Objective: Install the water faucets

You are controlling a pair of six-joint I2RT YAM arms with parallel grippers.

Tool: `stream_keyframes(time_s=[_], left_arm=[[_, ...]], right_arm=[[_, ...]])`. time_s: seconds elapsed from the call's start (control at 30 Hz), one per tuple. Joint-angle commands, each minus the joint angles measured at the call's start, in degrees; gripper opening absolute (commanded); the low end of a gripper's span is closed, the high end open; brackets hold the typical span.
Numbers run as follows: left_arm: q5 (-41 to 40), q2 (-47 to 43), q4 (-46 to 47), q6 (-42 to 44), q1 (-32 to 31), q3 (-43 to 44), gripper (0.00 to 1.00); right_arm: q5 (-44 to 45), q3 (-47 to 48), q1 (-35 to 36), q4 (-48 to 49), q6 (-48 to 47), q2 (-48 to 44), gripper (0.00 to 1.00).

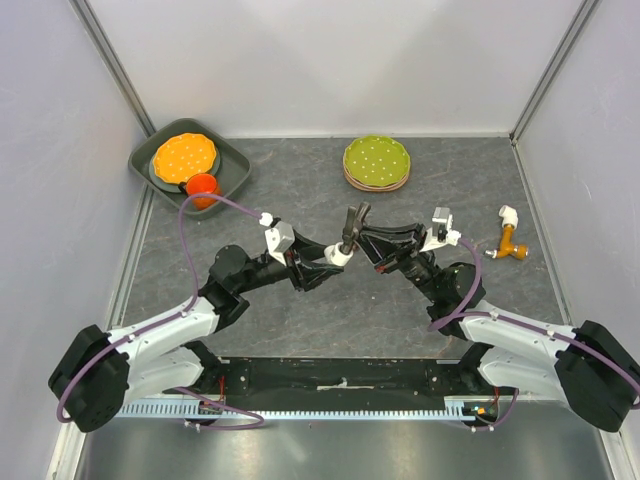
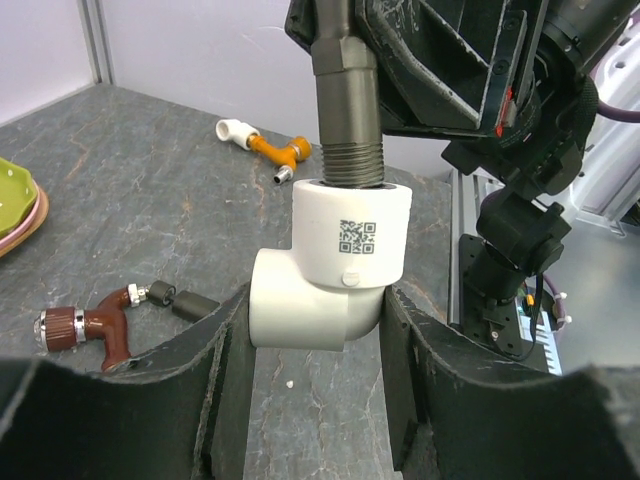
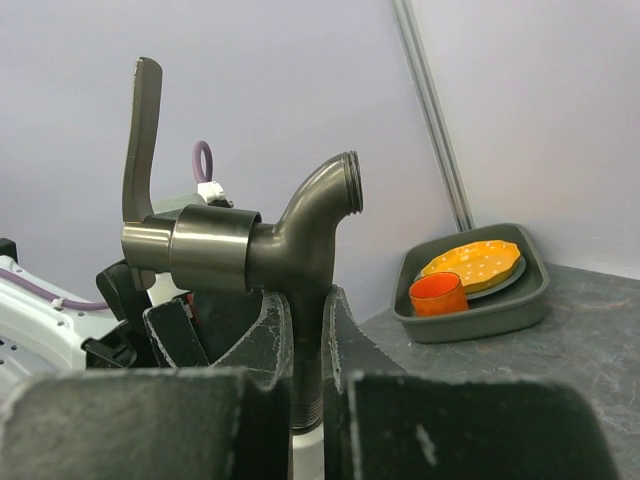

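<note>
My left gripper point(image 2: 314, 335) clamps the white elbow fitting point(image 2: 340, 250) socket-up. My right gripper point(image 3: 308, 345) pinches the dark grey tap point(image 3: 290, 245) upright, so its thread meets that socket.

Three taps point(image 2: 345, 100) point(image 2: 270, 150) point(image 2: 110, 325), two white elbows point(image 2: 330, 270) point(image 2: 236, 131), one orange cup point(image 1: 202, 186).

The right hand point(image 3: 305, 345) grips the dark grey tap point(image 3: 290, 240) by its threaded stem, lever upright. Far left, a grey tray point(image 3: 505, 305) holds an orange cup point(image 3: 438, 294) and an orange dotted plate point(image 3: 478, 263).
</note>
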Motion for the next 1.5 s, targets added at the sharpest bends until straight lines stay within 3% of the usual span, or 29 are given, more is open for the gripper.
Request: stream_keyframes(time_s=[0.0,0.93,1.47], left_arm=[[1.81,-0.75,10.08,-1.89,0.1,-0.62,0.02],[-4.08,4.79,33.91,-20.61,0.01,-5.19,0.02],[-12.34,7.16,34.97,-8.4,-6.76,-5.64,0.02]], right_arm=[[-1.88,2.03,0.78,7.43,0.67,0.57,0.0],[-1.88,2.3,2.36,6.64,-2.58,-1.18,0.0],[2.08,0.45,2.71,3.66,-1.17,-4.61,0.0]])
